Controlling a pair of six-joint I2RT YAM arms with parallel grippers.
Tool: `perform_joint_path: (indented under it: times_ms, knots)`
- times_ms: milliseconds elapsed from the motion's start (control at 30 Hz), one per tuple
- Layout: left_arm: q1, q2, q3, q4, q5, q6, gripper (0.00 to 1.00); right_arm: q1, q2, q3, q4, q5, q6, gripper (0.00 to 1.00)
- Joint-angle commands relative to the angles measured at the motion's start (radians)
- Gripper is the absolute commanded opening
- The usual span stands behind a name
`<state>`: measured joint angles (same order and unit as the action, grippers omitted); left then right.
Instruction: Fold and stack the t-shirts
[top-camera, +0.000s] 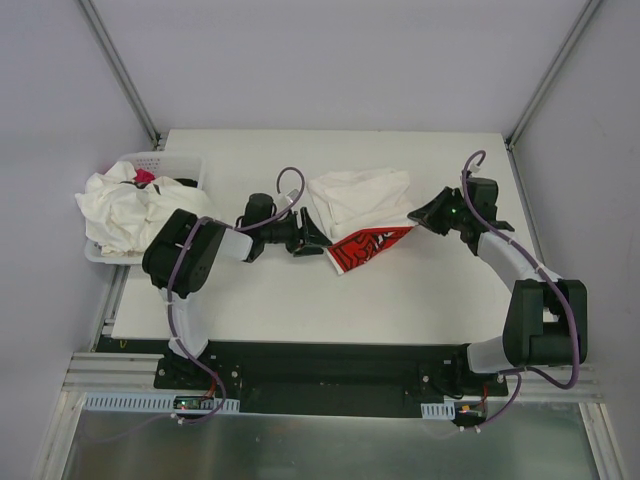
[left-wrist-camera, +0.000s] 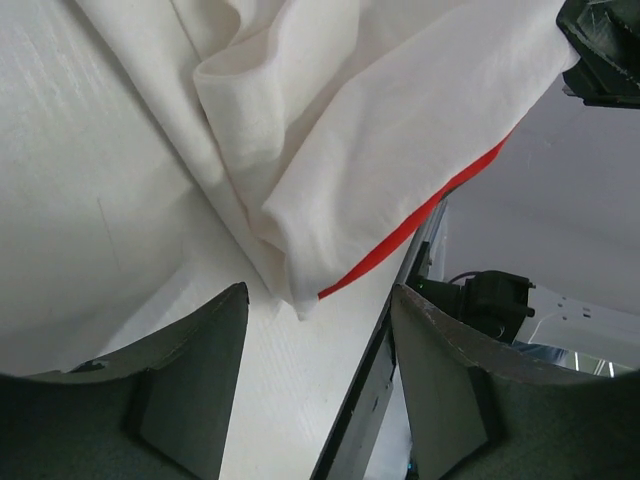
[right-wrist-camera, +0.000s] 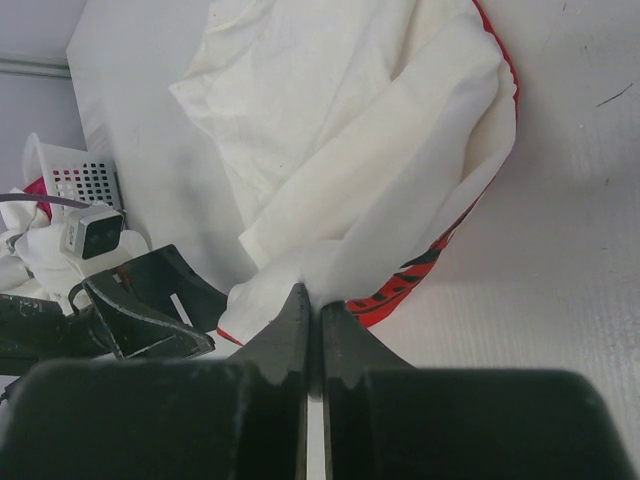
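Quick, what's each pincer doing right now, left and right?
Left pincer: open, holding nothing.
Right pincer: closed on the edge of the t-shirt.

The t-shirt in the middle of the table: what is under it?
The red part at the t-shirt's near edge is its own printed side. How far it runs beneath, and anything else there, is covered.
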<state>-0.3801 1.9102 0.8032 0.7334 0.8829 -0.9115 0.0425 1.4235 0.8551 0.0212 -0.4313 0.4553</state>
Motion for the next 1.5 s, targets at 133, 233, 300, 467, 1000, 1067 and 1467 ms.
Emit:
perform_joint_path:
  times_ms: [133,233,300,467,1000,1067,1467]
  knots:
    - [-0.048,0.088,0.100,0.129,0.027,-0.058,0.58,-0.012,-0.018,-0.017,0.063,-0.014,0.008,0.01]
    - [-0.059,0.101,0.128,0.132,0.024,-0.069,0.55,-0.010,-0.015,-0.022,0.068,-0.018,0.008,0.01]
    - [-0.066,0.101,0.140,0.132,0.021,-0.073,0.49,-0.012,-0.012,-0.025,0.071,-0.017,0.006,0.01]
    - [-0.077,0.101,0.159,0.123,0.018,-0.076,0.14,-0.016,-0.009,-0.034,0.079,-0.014,0.008,0.01]
    - [-0.072,0.047,0.140,0.061,-0.025,-0.040,0.00,-0.026,-0.021,-0.051,0.092,-0.012,0.023,0.01]
    - [-0.062,0.020,0.149,0.031,-0.035,-0.030,0.00,-0.026,-0.026,-0.051,0.095,-0.017,0.025,0.01]
    - [0.000,-0.079,0.226,-0.117,-0.050,0.049,0.00,-0.026,-0.015,0.007,0.088,-0.021,0.043,0.01]
